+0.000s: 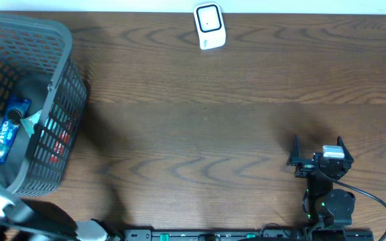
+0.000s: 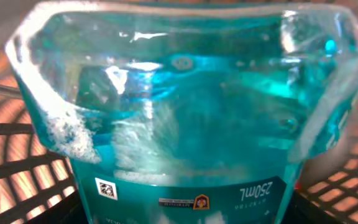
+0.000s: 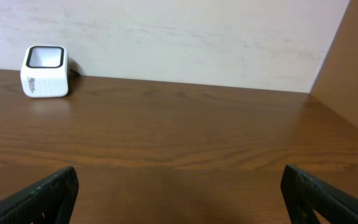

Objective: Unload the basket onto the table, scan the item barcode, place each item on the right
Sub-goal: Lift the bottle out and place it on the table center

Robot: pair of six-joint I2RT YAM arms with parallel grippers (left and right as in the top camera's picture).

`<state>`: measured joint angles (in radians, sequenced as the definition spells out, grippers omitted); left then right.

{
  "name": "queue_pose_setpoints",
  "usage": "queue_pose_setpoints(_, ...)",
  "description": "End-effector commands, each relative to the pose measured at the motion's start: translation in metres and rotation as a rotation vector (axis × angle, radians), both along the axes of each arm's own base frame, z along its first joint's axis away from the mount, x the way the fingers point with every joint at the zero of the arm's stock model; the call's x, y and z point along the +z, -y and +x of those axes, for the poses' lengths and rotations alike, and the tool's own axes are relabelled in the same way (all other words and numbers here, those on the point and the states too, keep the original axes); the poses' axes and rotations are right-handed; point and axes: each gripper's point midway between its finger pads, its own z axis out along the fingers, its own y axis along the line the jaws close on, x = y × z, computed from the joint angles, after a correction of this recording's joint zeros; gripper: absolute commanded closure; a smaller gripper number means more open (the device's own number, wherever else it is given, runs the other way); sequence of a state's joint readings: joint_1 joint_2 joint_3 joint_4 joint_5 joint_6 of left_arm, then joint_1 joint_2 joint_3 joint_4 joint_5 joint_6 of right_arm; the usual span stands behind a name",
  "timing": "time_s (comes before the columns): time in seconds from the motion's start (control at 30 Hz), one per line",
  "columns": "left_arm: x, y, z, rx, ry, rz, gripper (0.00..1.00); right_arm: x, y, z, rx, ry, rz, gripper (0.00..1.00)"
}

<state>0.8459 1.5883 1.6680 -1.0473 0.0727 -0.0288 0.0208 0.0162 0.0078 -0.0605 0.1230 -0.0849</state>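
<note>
Gaping wide, the right gripper (image 1: 317, 141) over the table (image 1: 213, 100); left gripper closed on a teal pouch (image 2: 185, 124) filling its view.

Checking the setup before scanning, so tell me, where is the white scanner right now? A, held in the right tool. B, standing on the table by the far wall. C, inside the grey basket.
B: the white scanner stands on the wooden table by the far wall, well apart from the grey basket and the open right tool.
</note>
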Motion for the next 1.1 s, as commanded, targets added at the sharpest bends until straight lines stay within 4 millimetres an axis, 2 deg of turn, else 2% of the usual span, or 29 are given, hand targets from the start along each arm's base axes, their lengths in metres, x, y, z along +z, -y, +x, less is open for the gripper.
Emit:
queue_pose_setpoints(0.0,0.060,0.015,0.004,-0.026,0.124,0.128,0.48,0.000,0.001,0.000,-0.002,0.003,-0.006,0.01)
queue_pose_setpoints(0.1,0.091,0.037,0.011,-0.081,0.201,0.200,0.48,0.000,0.001,0.000,-0.002,0.003,-0.006,0.01)
queue_pose_setpoints(0.13,0.107,0.053,0.018,-0.125,0.243,0.232,0.48,0.000,0.001,0.000,-0.002,0.003,-0.006,0.01)
queue_pose_setpoints(0.27,0.139,0.100,0.040,-0.246,0.360,0.276,0.48,0.000,0.001,0.000,-0.002,0.003,-0.006,0.01)
queue_pose_setpoints(0.3,0.151,0.125,0.052,-0.305,0.418,0.276,0.48,0.000,0.001,0.000,-0.002,0.003,-0.006,0.01)
queue_pose_setpoints(0.37,0.158,0.155,0.066,-0.381,0.462,0.258,0.48,0.000,0.001,0.000,-0.002,0.003,-0.006,0.01)
queue_pose_setpoints(0.47,0.156,0.199,0.084,-0.510,0.479,0.225,0.48,0.000,0.001,0.000,-0.002,0.003,-0.006,0.01)
queue_pose_setpoints(0.5,0.152,0.219,0.091,-0.570,0.477,0.206,0.48,0.000,0.001,0.000,-0.002,0.003,-0.006,0.01)
queue_pose_setpoints(0.63,0.135,0.280,0.111,-0.741,0.448,0.145,0.48,0.000,0.001,0.000,-0.002,0.003,-0.006,0.01)
queue_pose_setpoints(0.77,0.103,0.340,0.126,-0.885,0.372,0.071,0.48,0.000,0.001,0.000,-0.002,0.003,-0.006,0.01)
queue_pose_setpoints(0.97,0.028,0.420,0.137,-1.021,0.173,-0.049,0.48,0.000,0.001,0.000,-0.002,0.003,-0.006,0.01)
queue_pose_setpoints(1.03,-0.024,0.464,0.138,-1.050,0.043,-0.115,0.48,0.000,0.001,0.000,-0.002,0.003,-0.006,0.01)
queue_pose_setpoints(1.07,-0.039,0.475,0.137,-1.043,0.008,-0.135,0.48,0.000,0.001,0.000,-0.002,0.003,-0.006,0.01)
